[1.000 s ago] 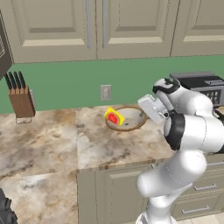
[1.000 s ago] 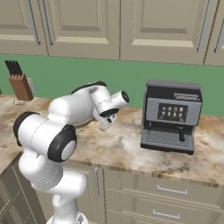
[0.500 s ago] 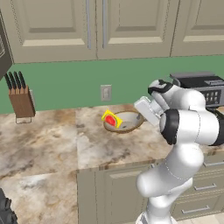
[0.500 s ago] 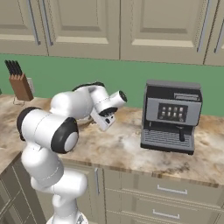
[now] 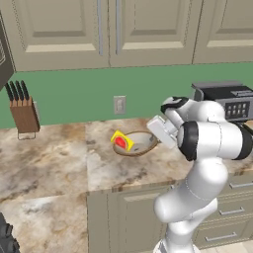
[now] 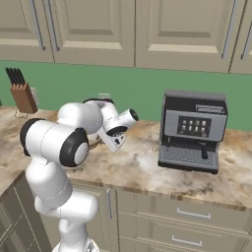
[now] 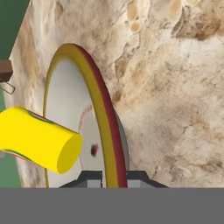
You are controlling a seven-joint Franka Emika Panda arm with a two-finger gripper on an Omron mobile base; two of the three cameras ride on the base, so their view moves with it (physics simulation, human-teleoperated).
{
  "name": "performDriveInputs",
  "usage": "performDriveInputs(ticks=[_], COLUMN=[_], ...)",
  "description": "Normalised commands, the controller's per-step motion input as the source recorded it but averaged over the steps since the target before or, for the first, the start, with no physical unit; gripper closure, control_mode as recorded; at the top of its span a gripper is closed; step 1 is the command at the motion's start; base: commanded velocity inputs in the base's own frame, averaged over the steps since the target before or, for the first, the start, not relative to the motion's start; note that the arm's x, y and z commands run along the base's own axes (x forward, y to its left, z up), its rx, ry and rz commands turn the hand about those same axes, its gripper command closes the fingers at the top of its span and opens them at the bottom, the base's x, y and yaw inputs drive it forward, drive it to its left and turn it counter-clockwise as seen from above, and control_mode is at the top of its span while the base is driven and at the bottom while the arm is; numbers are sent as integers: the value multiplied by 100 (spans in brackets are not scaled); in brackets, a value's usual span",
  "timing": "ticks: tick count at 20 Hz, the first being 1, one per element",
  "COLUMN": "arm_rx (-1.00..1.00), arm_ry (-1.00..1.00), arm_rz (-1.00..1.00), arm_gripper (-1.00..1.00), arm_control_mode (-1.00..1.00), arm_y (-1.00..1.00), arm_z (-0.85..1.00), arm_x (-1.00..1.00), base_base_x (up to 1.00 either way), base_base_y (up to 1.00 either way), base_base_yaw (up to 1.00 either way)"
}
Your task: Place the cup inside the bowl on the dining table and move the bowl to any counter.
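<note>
My gripper (image 5: 156, 140) (image 7: 114, 176) is shut on the right rim of the bowl (image 5: 137, 144) (image 7: 94, 105), with a finger on either side of the rim. The bowl hangs tilted just over the marbled counter (image 5: 59, 163) (image 7: 175, 87); I cannot tell whether it touches the stone. The yellow cup (image 5: 121, 141) (image 7: 37, 140) with its red mark lies on its side inside the bowl, at the left part. In the right base view my arm hides most of the bowl. The dining table is out of view.
A knife block (image 5: 23, 114) (image 6: 22, 96) stands at the counter's far left. A coffee machine (image 6: 192, 130) (image 5: 227, 99) stands to the right of the arm. A wall outlet (image 5: 119, 105) sits behind the bowl. Cabinet doors and drawers line the counter's front.
The gripper has carried the bowl with the cup a little down and to the left, closer to the counter top. The jaws have stayed shut on the rim.
</note>
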Motion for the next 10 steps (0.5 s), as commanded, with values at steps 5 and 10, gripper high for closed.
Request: performDriveInputs(ticks=[5,10], arm_rx=[0,0], arm_ry=[0,-2], arm_rz=[0,0], arm_gripper=[100,100], arm_control_mode=[-100,-100], arm_y=[20,19], arm_z=[-28,-18], arm_x=[0,5], base_base_x=[0,0], base_base_y=[0,0], base_base_yaw=[0,0])
